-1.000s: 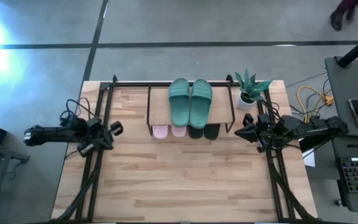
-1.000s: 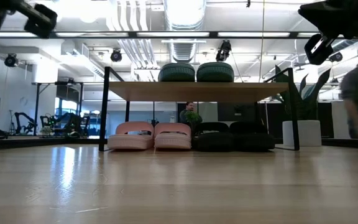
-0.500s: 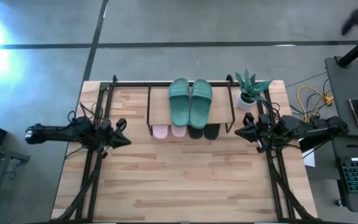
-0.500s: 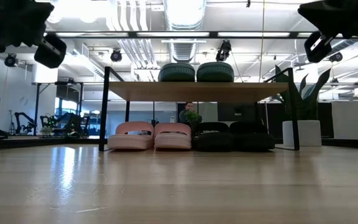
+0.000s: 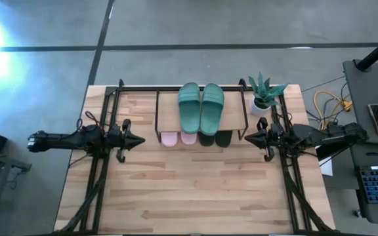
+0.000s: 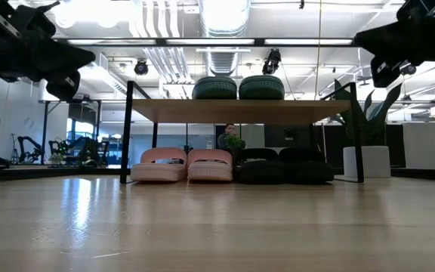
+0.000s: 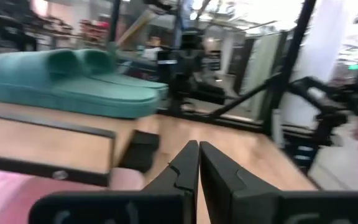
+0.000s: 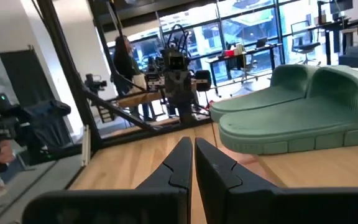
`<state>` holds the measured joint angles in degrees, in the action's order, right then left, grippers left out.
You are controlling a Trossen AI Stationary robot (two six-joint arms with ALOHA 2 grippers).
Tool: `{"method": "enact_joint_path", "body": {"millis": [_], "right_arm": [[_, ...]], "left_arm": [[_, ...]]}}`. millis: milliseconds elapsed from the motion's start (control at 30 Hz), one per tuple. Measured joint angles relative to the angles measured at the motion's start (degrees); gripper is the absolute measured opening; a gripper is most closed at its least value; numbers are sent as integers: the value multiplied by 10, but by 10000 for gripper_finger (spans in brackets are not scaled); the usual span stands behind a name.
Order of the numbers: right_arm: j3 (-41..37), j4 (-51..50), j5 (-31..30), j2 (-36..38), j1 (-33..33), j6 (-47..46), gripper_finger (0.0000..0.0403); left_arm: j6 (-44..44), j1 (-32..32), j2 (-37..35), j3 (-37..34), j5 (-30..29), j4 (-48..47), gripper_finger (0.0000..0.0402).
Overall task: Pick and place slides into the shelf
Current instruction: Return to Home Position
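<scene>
All three pairs look stowed, so I judge that only the retreat to home remains. The shelf [image 5: 168, 113] lies straight ahead of both grippers, caught between them. The left gripper [image 5: 138, 139] points at one end of it with a gap of bare table [image 5: 195, 190] in front of its tips. The right gripper [image 5: 247, 137] points at the other end and sits just beside the wire frame, so it is the nearer one and has less room. Pulling each arm straight back along its own pointing line should clear the frame.

Both wrist views show the fingers pressed almost together with only a thin slit between them and nothing in either grasp.

The green slides [image 5: 201, 108] rest on the top board, their long axes crossing the line between the two grippers. From above, the board hides most of the lower pairs and only their ends poke out. The low view shows the pink slides [image 6: 181, 165] and black slides [image 6: 284, 166] side by side on the table under the board. It also shows both grippers above the board's level, which the overhead picture cannot tell me.
</scene>
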<state>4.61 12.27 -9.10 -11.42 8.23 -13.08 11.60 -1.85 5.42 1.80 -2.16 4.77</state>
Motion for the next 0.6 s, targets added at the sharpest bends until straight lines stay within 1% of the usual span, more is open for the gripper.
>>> {"method": "enact_joint_path", "body": {"millis": [200, 500, 600], "right_arm": [[-14, 1, 0, 0, 0, 38, 12], [-39, 0, 6, 0, 0, 73, 12], [-40, 0, 39, 0, 0, 81, 12]], "left_arm": [[-21, 0, 1, -3, -79, -20, 0], [-47, 0, -4, -13, -82, -18, 0], [-57, 0, -4, -13, -79, -19, 0]]}}
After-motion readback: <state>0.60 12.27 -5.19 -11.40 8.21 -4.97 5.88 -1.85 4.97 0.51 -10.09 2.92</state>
